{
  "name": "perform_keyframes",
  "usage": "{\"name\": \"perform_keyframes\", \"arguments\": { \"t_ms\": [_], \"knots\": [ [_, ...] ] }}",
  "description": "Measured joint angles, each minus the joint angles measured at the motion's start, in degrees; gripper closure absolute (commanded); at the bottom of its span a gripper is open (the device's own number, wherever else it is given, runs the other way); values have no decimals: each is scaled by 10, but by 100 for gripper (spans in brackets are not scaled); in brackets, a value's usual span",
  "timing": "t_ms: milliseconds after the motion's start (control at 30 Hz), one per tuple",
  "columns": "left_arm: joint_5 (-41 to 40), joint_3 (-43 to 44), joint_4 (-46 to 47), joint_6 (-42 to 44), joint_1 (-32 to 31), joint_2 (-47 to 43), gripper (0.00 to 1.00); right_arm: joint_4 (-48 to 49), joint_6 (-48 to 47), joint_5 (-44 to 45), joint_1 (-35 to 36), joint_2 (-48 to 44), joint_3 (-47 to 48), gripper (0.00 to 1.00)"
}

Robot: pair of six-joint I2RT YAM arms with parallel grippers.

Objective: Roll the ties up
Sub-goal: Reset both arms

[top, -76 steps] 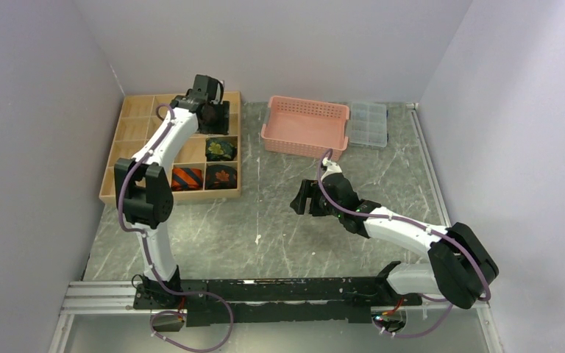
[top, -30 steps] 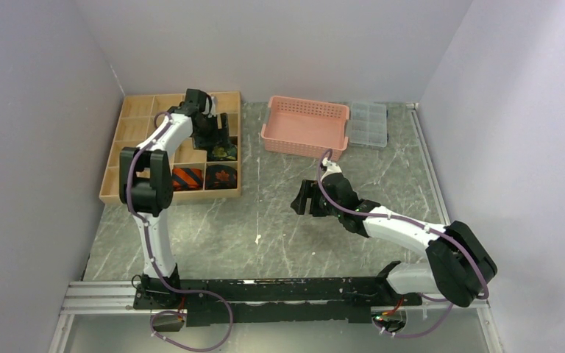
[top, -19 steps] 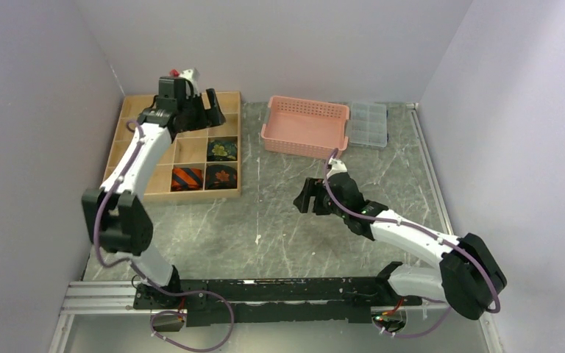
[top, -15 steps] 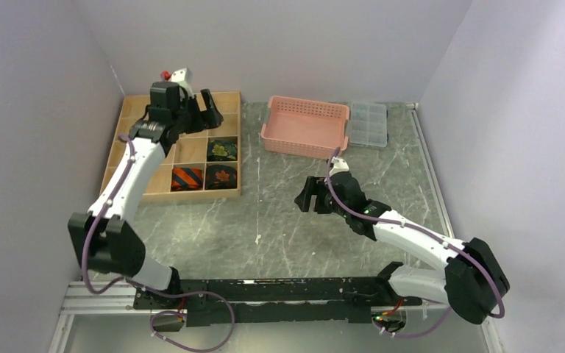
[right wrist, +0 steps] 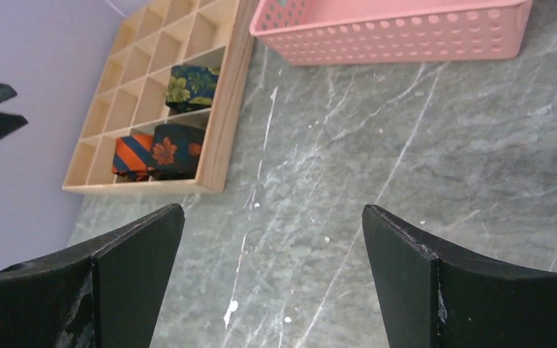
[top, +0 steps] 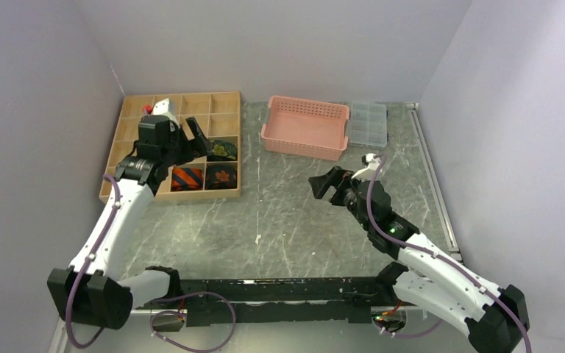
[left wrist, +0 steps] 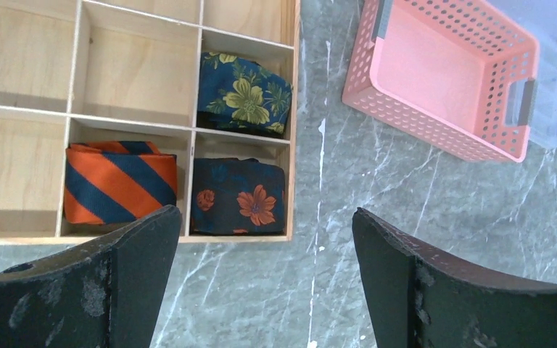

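Robotics laboratory test cell: plain lilac panels [top: 37,88] enclose a grey marbled surface [top: 301,213], and the left arm [top: 114,220] and right arm [top: 441,268] are bolted to a mounting rail [top: 287,288].

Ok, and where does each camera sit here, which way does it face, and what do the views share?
Top external: fixed above and behind the bases, looking down on the table; both arms, left gripper and right gripper open.
Left wrist: above the wooden tray, looking down at the ties and pink basket; own fingers at bottom.
Right wrist: over the table, facing far-left toward tray and basket; own fingers at bottom.
Shared: all three show the tray, ties and basket.
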Motion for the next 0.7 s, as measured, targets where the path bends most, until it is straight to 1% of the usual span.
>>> {"name": "perform_keyframes", "arguments": {
  "t_ms": [67, 133, 233, 300, 467, 567, 700],
  "knots": [
    [-11, -17, 6, -7, 0, -28, 6, 19, 5, 5, 0, -16, -14, 0],
    [-28, -46, 13, -13, 0, -66, 6, 17, 4, 6, 0, -10, -5, 0],
    [-55, -86, 22, -16, 0, -118, 6, -14, -4, 7, 0, 20, 44, 0],
    [-72, -103, 25, -12, 0, -147, 6, -16, -10, 5, 0, 33, 72, 0],
    [-100, -119, 25, 11, 0, -195, 6, 20, -12, 15, 0, 17, 71, 0],
    [-115, -140, 43, 26, 0, -211, 6, 32, -18, 56, 0, 10, 60, 0],
    [-149, -235, 109, 49, -7, -214, 6, 38, -67, 156, 0, 25, 59, 0]
  ]
}}
